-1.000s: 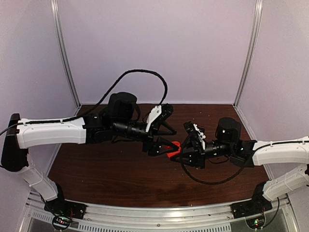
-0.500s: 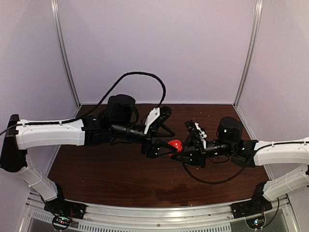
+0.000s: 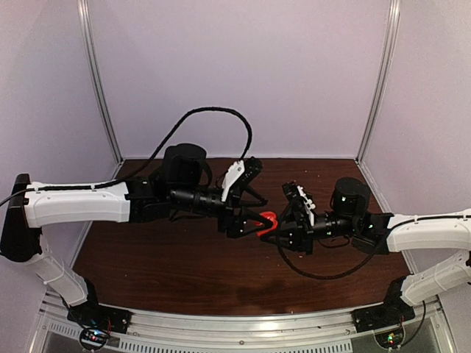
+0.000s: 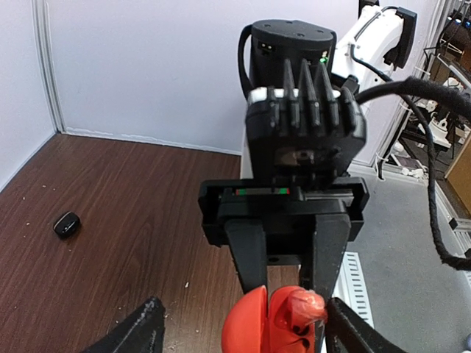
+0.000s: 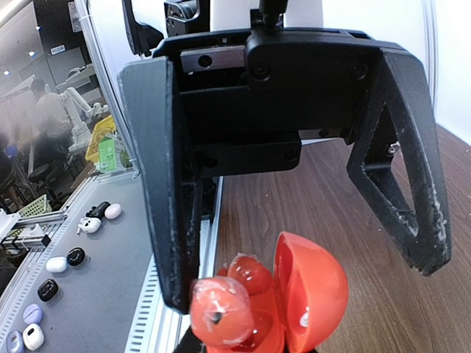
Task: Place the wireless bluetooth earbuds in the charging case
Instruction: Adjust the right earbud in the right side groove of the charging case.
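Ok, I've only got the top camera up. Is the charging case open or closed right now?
Observer: Open. The right wrist view shows the charging case hinged wide apart.
Operator: And the black case? I can't find it from up here.
Observer: The left wrist view shows the closed black case lying by itself on the table, well away from the open one.
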Tool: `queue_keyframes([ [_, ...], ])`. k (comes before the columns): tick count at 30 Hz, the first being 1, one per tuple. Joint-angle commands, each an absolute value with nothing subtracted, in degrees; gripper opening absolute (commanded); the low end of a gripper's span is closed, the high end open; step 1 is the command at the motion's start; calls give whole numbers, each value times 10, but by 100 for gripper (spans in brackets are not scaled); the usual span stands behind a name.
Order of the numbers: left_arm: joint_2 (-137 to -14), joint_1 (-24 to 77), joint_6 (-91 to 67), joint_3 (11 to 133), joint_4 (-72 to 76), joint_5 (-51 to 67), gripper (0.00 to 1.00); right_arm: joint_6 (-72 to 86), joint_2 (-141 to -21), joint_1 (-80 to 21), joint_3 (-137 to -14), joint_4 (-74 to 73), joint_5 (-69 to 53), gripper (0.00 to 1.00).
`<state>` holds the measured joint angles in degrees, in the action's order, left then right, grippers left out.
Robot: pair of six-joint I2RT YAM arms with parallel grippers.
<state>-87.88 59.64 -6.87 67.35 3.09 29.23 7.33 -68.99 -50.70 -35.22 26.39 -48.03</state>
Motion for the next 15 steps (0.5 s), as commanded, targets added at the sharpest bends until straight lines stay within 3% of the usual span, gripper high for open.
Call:
queue_keyframes([
  [1,-888,595,-88,679,63,264,75,69,-674,-508,-365,283,-482,0],
  [15,-888,597,-96,665,56,253,75,69,-652,-500,-361,279,-463,0],
])
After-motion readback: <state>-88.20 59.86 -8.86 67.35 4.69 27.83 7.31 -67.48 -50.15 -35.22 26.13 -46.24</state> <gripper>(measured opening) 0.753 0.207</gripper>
